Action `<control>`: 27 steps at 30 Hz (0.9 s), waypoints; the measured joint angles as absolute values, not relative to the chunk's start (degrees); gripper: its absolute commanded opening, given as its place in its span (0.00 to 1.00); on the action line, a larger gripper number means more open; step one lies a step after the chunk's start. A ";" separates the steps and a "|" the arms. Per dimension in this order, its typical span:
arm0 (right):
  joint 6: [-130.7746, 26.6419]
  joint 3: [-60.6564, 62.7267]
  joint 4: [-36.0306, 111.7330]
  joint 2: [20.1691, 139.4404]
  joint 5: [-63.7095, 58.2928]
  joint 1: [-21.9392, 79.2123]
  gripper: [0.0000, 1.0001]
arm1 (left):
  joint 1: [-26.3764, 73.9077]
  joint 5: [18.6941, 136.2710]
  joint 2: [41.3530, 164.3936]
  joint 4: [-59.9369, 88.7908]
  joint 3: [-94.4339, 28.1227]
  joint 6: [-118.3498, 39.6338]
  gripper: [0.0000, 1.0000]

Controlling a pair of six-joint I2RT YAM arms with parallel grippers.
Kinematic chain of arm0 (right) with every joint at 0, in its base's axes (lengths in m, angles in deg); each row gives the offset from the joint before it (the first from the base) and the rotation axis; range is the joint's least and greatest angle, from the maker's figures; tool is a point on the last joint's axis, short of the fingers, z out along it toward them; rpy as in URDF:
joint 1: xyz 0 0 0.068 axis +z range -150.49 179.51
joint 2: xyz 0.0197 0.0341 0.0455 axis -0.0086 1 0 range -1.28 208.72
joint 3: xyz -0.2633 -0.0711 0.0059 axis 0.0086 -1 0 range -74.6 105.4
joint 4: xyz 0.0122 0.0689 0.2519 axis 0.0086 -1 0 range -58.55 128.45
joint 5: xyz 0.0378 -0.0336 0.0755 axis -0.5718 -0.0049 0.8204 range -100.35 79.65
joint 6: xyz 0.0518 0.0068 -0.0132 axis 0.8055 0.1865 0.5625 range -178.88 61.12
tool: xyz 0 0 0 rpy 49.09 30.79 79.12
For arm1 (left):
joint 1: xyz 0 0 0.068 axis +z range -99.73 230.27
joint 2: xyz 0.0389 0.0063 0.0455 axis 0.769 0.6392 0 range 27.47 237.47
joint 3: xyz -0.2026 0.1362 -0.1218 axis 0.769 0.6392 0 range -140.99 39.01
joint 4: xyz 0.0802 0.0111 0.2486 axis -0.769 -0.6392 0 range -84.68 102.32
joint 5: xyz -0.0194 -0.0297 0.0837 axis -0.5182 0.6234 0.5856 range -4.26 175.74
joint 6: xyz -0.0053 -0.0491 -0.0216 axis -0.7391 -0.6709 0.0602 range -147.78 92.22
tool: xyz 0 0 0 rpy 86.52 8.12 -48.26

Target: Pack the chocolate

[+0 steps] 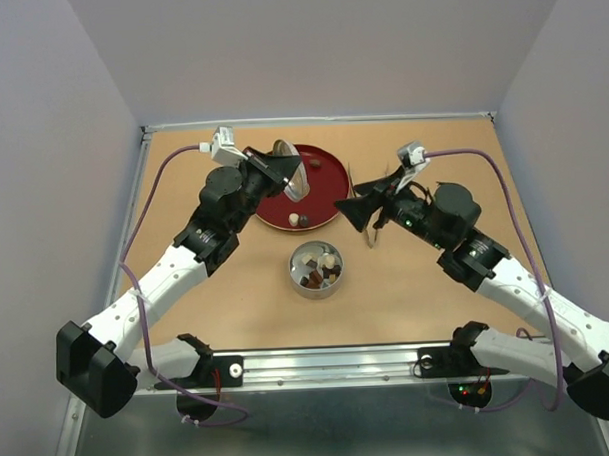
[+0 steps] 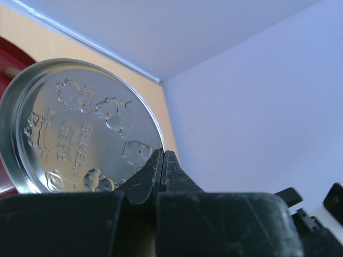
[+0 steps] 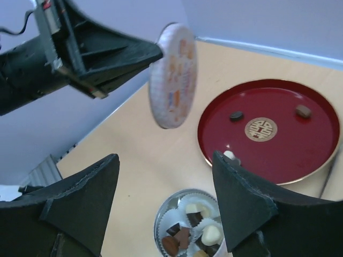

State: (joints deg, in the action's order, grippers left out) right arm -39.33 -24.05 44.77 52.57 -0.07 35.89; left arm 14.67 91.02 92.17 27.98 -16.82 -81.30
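A small round tin (image 1: pixel 317 269) stands on the table, lined with white paper cups and holding several chocolate pieces (image 3: pixel 188 229), dark, brown and cream. More chocolate lies on the red round tray (image 1: pixel 328 192): a dark piece (image 3: pixel 236 115), a brown one (image 3: pixel 303 111) and a cream one (image 3: pixel 229 155) near its rim. My left gripper (image 1: pixel 293 169) is shut on the rim of the tin's lid (image 2: pixel 80 128), which it holds on edge above the tray. The lid (image 3: pixel 172 75) also hangs in the right wrist view. My right gripper (image 3: pixel 166 158) hovers open by the tray's right edge, with nothing in it.
A thin metal utensil (image 1: pixel 372 234) shows partly under my right gripper, right of the tin. Grey walls close in the tan table (image 1: pixel 417 284) at the back and sides. A metal rail (image 1: pixel 329 359) runs along the near edge.
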 measured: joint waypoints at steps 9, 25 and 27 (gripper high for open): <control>-44.95 -23.97 46.11 59.91 -8.52 47.30 0.75 | 12.27 90.54 92.83 33.16 -14.04 -89.34 0.00; -55.24 -21.52 50.37 68.15 -26.69 54.58 0.53 | 8.53 93.60 89.03 37.08 -6.83 -98.58 0.00; -56.23 -21.52 50.74 69.03 -28.52 55.32 0.43 | 8.29 93.86 88.44 37.38 -6.07 -99.28 0.00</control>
State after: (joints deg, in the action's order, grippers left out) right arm -56.23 -21.52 50.74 69.03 -28.52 55.32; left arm 8.29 93.86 88.44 37.38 -6.07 -99.28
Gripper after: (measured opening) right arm 0.549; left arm 0.025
